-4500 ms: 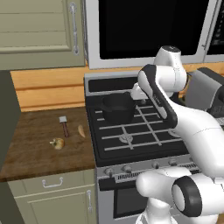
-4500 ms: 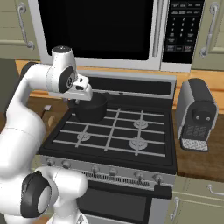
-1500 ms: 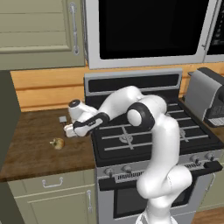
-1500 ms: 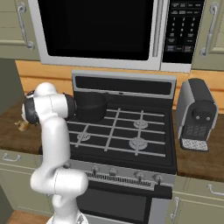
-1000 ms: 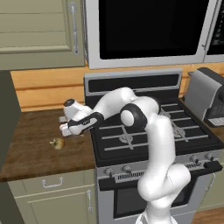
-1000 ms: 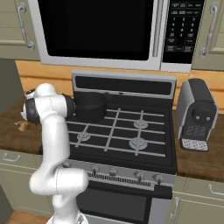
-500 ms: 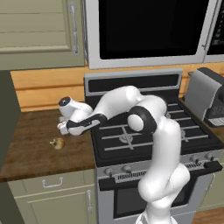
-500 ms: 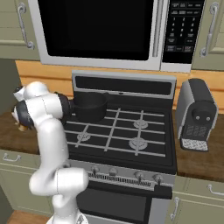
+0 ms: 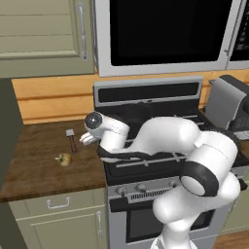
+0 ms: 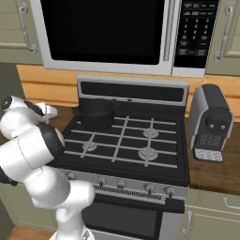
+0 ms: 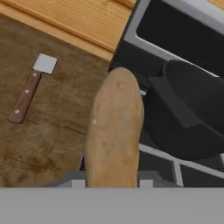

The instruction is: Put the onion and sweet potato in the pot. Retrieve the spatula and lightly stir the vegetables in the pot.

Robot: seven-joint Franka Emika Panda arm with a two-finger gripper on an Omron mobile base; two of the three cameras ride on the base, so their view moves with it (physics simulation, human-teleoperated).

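pincer (image 11: 111, 183) tips hidden — clamped on sweet potato (image 11: 114, 131) | potato lifted off counter (image 9: 39, 160) since earlier | onion (image 9: 63, 159) unmoved

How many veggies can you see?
2. The onion sits on the wooden counter left of the stove. The sweet potato is held in the hand, near the pot. More could be hidden behind the arm.

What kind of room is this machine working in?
A home kitchen, computer-rendered rather than real. A gas stove stands under a built-in microwave, with a wooden counter and pale cabinets beside it. A dark pot sits on a back burner.
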